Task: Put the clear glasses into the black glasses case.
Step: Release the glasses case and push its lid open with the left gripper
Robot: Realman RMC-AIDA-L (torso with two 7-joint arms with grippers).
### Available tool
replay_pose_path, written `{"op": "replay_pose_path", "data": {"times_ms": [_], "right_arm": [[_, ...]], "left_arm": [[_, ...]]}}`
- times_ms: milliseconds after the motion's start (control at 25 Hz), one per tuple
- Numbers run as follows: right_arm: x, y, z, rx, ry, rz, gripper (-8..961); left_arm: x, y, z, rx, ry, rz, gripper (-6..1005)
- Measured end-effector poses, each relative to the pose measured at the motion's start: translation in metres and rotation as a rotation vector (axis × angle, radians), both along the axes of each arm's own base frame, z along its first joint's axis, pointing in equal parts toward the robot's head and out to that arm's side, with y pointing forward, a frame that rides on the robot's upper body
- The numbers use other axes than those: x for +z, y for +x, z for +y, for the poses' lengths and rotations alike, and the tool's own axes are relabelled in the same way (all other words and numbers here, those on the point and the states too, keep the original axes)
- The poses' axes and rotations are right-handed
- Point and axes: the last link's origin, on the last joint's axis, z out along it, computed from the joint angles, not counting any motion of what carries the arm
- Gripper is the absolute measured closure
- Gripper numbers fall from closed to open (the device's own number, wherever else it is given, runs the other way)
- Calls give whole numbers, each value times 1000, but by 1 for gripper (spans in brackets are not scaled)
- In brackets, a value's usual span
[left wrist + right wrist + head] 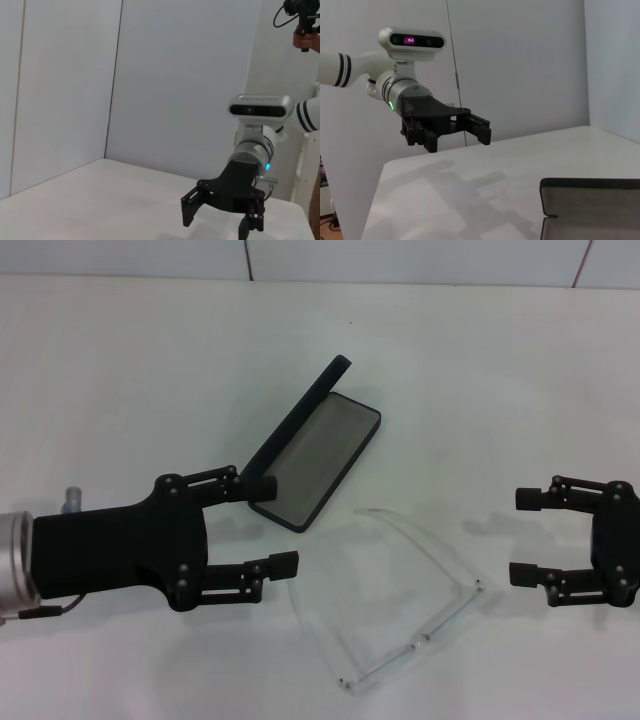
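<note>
Centrally, the black glasses case [318,455] lies open, long axis running lower left to upper right, the clear glasses [400,600] unfolded below it, between the wide-open left gripper [272,525] and right gripper [522,536].

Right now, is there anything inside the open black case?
Only grey lining shows inside the black case. The clear glasses lie on the table beside it. The left gripper covers one corner of its tray.
</note>
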Motion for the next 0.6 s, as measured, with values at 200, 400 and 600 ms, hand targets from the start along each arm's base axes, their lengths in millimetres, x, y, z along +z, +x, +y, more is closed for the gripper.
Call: {"op": "replay_pose_path", "data": {"times_ms": [200,400,600], "right_arm": [[-2,-1,0,-1,-1,5,125],[-4,-1,0,-6,3,6,125],[-5,-2,1,-8,4,6,125]], "left_arm": [[0,1,1,-3,1,-1,181],[-1,0,0,3,-1,-5,182],[-4,-2,0,17,-13,-16,182]]}}
